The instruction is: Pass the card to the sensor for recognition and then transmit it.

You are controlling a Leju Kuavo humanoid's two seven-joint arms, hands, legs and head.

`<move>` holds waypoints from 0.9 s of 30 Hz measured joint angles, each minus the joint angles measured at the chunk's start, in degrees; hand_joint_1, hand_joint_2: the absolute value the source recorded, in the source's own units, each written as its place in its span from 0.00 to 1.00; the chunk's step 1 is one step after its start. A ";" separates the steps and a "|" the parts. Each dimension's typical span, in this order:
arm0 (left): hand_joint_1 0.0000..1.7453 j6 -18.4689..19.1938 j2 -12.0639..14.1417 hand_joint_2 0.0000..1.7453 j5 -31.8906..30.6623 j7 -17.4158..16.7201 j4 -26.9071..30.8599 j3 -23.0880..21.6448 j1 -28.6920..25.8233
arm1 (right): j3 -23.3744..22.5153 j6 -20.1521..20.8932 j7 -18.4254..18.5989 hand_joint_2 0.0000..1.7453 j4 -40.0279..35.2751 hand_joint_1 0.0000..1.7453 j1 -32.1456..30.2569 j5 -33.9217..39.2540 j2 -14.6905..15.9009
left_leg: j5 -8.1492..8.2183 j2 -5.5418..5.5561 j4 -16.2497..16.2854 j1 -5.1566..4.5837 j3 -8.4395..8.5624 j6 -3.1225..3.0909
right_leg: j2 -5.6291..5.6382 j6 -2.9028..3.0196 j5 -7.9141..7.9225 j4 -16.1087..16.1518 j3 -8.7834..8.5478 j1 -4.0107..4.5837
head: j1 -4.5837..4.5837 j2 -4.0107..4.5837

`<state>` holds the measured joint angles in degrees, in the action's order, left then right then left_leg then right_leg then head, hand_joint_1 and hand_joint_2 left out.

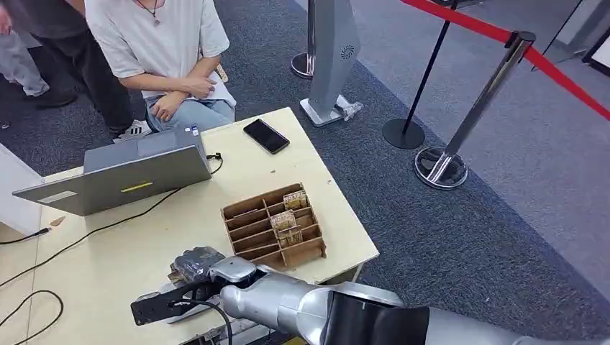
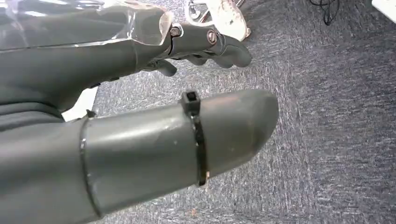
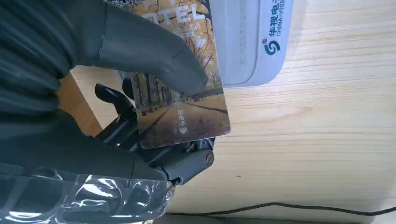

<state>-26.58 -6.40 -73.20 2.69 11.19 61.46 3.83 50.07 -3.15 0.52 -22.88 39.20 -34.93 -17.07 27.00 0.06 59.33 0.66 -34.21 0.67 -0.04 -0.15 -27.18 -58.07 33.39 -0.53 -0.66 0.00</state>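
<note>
A: Head view, left to right. What is on the table [image 1: 108,266]?

B: Upper left of the frame, an open grey laptop [image 1: 122,172], with black cables trailing toward the left edge. A person in a white shirt [image 1: 162,43] sits behind it. Right of the laptop, a black phone [image 1: 265,136] lies flat near the far edge.

A: Containers?

B: One brown slotted organizer [image 1: 273,226], centre frame. Several compartments on its right side hold upright patterned cards; the left-hand slots look bare, though the angle hides their floors.

A: Right hand?

B: The right hand [image 1: 193,264] sits low in the frame, left of the organizer. In the right wrist view the thumb presses a card [image 3: 182,107] against the dark fingers [image 3: 184,163], so it grips the card. The card shows a tree-lined road and partly overlaps a grey sensor [image 3: 252,42] lying on the wood.

A: Left hand?

B: In the left wrist view the left hand [image 2: 205,46] hangs over grey carpet [image 2: 327,116], its fingers extended, holding nothing.

A: Far right of the head view?

B: Chrome stanchions [image 1: 449,154] with a red belt stand on the carpet.
</note>
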 joint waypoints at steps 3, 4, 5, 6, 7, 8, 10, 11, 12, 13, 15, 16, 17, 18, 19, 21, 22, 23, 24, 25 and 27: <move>0.00 0.09 0.00 0.00 -0.15 0.00 0.00 0.00 0.00 | 0.00 -0.20 0.00 1.00 0.00 1.00 -0.06 -0.02 0.00 | 0.00 0.00 0.00 0.00 0.00 0.00 | 0.00 0.00 0.00 0.00 0.00 0.00 | 0.00 0.00; 0.00 0.09 0.00 0.00 -0.17 0.00 0.00 0.00 0.00 | 0.00 -0.26 0.00 1.00 0.00 1.00 -0.08 -0.02 0.00 | 0.00 0.00 0.00 0.00 0.00 0.00 | 0.00 0.00 0.00 0.00 0.00 0.00 | 0.00 0.00; 0.00 0.07 0.00 0.00 -0.20 0.00 0.00 0.00 0.00 | 0.00 -0.28 -0.04 1.00 0.02 1.00 -0.09 -0.04 0.00 | 0.00 0.00 0.00 0.00 0.00 0.00 | 0.00 0.00 0.00 0.00 0.00 0.00 | 0.00 0.00; 0.00 0.09 0.00 0.00 -0.20 -0.02 0.00 0.00 0.00 | 0.00 -0.37 -0.20 1.00 0.02 1.00 -0.11 -0.13 0.00 | 0.00 0.00 0.00 0.00 0.00 0.00 | 0.00 0.00 0.00 0.00 0.00 0.00 | 0.00 0.00; 0.00 0.07 0.00 0.00 -0.17 -0.02 0.00 0.00 0.00 | 0.00 -0.48 -0.59 1.00 0.00 1.00 -0.13 -0.15 0.00 | 0.00 0.00 0.00 0.00 0.00 0.00 | 0.00 0.00 0.00 0.00 0.00 0.00 | 0.00 0.00; 0.00 0.07 0.00 0.00 -0.17 -0.02 0.00 0.00 0.00 | 0.00 -0.52 -0.90 1.00 0.00 1.00 -0.14 -0.17 0.00 | 0.00 0.00 0.00 0.00 0.00 0.00 | 0.00 0.00 0.00 0.00 0.00 0.00 | 0.00 0.00; 0.00 0.04 0.00 0.00 -0.15 -0.02 0.00 0.00 0.00 | -0.02 -0.55 -1.86 1.00 -0.24 1.00 -0.16 -0.13 0.00 | 0.00 -0.01 0.00 0.00 0.00 0.00 | 0.01 0.00 0.00 0.00 0.00 0.00 | 0.00 0.00; 0.00 0.02 0.00 0.00 -0.09 -0.02 0.00 0.00 0.01 | -0.04 -0.50 -2.53 1.00 -0.43 1.00 -0.17 0.02 0.02 | 0.00 -0.01 0.00 0.00 0.00 0.00 | 0.01 0.00 0.00 0.00 0.00 0.00 | 0.00 0.00; 0.00 0.00 0.00 0.00 0.02 0.00 0.00 0.00 0.01 | -0.17 -0.31 -3.47 1.00 -0.78 1.00 -0.21 0.30 0.02 | 0.00 -0.01 0.00 0.00 0.00 0.00 | 0.01 0.00 0.00 0.00 0.00 0.00 | 0.00 0.00; 0.00 0.00 0.00 0.00 0.09 0.00 0.00 0.00 0.00 | -0.37 0.04 -4.28 1.00 -1.27 1.00 -0.25 0.82 0.02 | 0.00 -0.01 0.00 0.00 0.01 0.00 | 0.01 0.00 0.00 0.00 0.00 0.00 | 0.00 0.00; 0.00 -0.02 0.00 0.00 0.20 0.00 0.00 0.00 0.00 | -0.83 1.31 -6.21 1.00 -2.56 1.00 -0.38 2.14 0.13 | 0.00 -0.01 0.00 0.00 0.00 0.00 | 0.01 0.00 0.00 0.00 0.00 0.00 | 0.00 0.00; 0.00 -0.02 0.00 0.00 0.22 0.00 0.00 0.00 0.00 | -1.09 1.87 -6.90 1.00 -3.34 1.00 -0.52 2.69 0.26 | 0.00 -0.01 0.00 0.00 0.00 0.00 | 0.01 0.00 0.00 0.00 0.01 0.00 | 0.00 0.00; 0.00 -0.02 0.00 0.00 0.28 0.00 0.00 0.00 -0.01 | -1.40 2.47 -7.59 1.00 -4.07 1.00 -0.67 3.35 0.37 | 0.00 -0.01 0.00 0.00 0.00 0.00 | 0.01 0.00 0.00 0.00 0.01 0.00 | 0.00 0.00; 0.00 -0.04 0.00 0.00 0.37 0.00 0.00 0.00 -0.02 | -1.93 3.33 -8.35 1.00 -5.29 1.00 -0.84 4.27 0.59 | 0.00 0.00 0.00 0.00 -0.01 0.00 | 0.01 0.00 0.00 0.00 0.01 0.00 | 0.00 0.00; 0.00 -0.04 0.00 0.00 0.50 0.00 0.00 0.02 -0.03 | -2.42 4.63 -9.29 1.00 -7.03 1.00 -1.04 5.72 0.98 | 0.00 0.00 0.00 0.00 -0.01 0.00 | 0.01 0.00 0.00 0.00 0.01 0.00 | 0.00 0.00; 0.00 -0.13 0.00 0.00 0.59 0.00 0.00 0.02 -0.02 | -3.39 6.36 -10.17 1.00 -10.24 1.00 -1.46 7.83 1.64 | 0.00 0.00 0.00 0.00 -0.01 0.00 | 0.01 0.00 0.00 0.00 0.01 0.00 | 0.00 0.00; 0.00 -0.20 0.00 0.00 0.65 0.04 0.00 0.02 -0.03 | -3.87 7.25 -10.36 1.00 -12.20 1.00 -1.62 8.96 2.05 | 0.00 0.00 0.00 0.00 -0.01 0.00 | 0.01 0.00 0.00 0.01 0.01 0.00 | -0.02 0.00; 0.00 -0.24 0.00 0.00 0.72 0.11 0.00 0.04 -0.04 | -4.29 8.08 -10.36 1.00 -13.84 1.00 -1.77 9.92 2.41 | 0.00 -0.01 0.00 -0.01 -0.01 0.00 | 0.01 0.00 0.00 0.01 0.01 0.00 | 0.00 0.00; 0.00 -0.35 0.00 0.00 0.85 0.26 0.00 0.07 -0.05 | -4.88 9.03 -10.43 1.00 -15.90 1.00 -2.00 11.24 2.84 | 0.00 -0.01 0.00 -0.01 -0.01 0.00 | 0.01 0.00 0.00 0.01 0.01 0.00 | -0.02 0.00; 0.00 -0.42 0.00 0.00 1.01 0.46 0.00 0.11 -0.06 | -5.36 9.82 -10.69 1.00 -18.24 1.00 -2.29 12.66 3.39 | 0.00 0.00 0.00 -0.01 -0.01 0.00 | 0.01 0.00 0.00 0.02 0.01 0.00 | 0.00 0.00; 0.00 -0.52 0.00 0.00 1.22 0.65 0.00 0.24 -0.07 | -6.27 10.86 -11.01 1.00 -22.41 1.00 -2.74 14.79 4.37 | 0.00 0.00 0.00 -0.01 -0.01 0.00 | 0.00 0.00 0.00 0.02 0.01 0.00 | 0.00 0.00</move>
<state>-27.10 -6.40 -71.97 3.34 11.19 61.70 3.76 43.80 7.71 -10.49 -45.30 36.46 -20.14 -12.70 27.00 0.05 59.33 0.65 -34.23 0.67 -0.04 -0.15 -27.18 -58.05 33.40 -0.53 -0.66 0.00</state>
